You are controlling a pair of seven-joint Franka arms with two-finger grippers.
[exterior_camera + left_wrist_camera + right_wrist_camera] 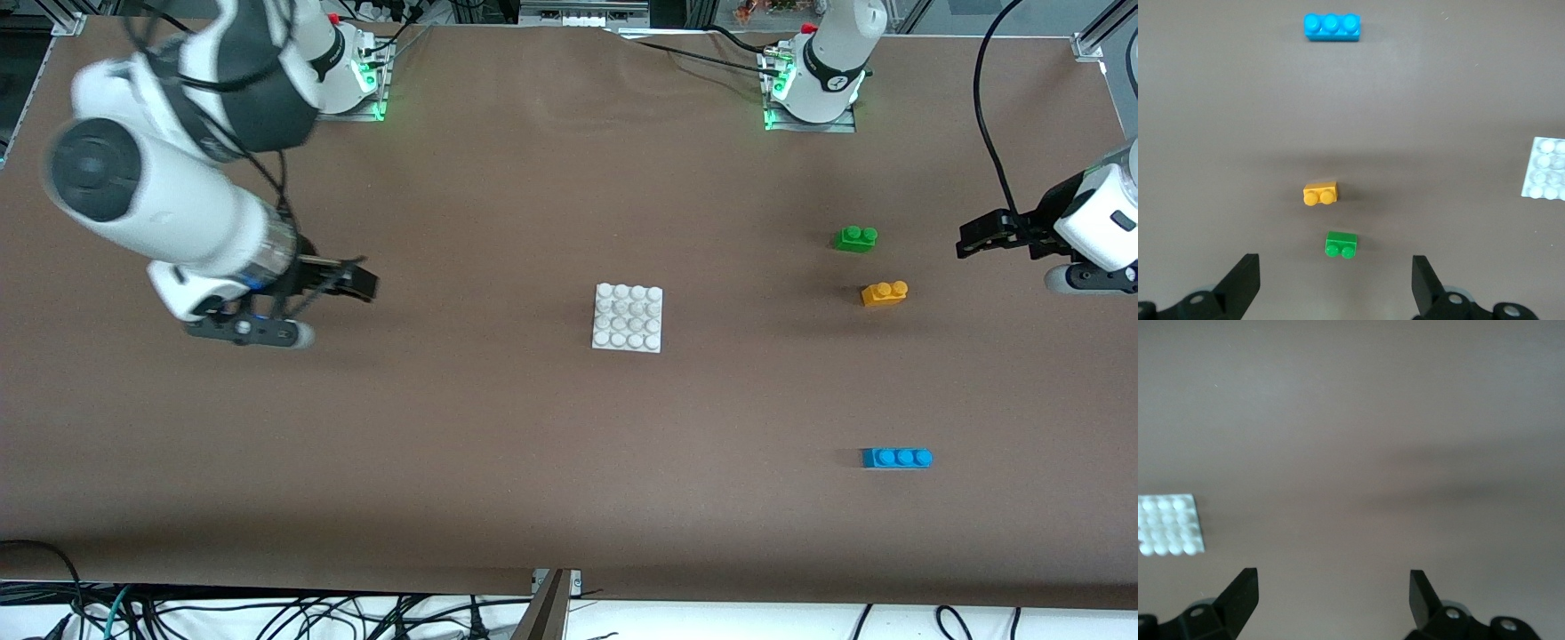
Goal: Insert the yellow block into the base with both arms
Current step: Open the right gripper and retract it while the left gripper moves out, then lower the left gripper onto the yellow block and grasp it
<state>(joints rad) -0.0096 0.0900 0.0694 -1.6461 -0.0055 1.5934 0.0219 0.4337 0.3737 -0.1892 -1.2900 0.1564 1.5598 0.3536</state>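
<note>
The yellow block [885, 292] lies on the brown table toward the left arm's end, studs up; it also shows in the left wrist view [1320, 193]. The white base [628, 317] lies flat near the table's middle and shows in both wrist views [1545, 168] [1169, 524]. My left gripper [971, 242] is open and empty, in the air at the left arm's end of the table, apart from the block. In its own view the left gripper [1336, 280] has its jaws wide apart. My right gripper [360, 283] is open and empty over bare table at the right arm's end, and shows in its own view [1333, 593].
A green two-stud brick [855, 237] lies just farther from the front camera than the yellow block. A blue three-stud brick [896, 457] lies nearer to the front camera. Cables run along the table's near edge.
</note>
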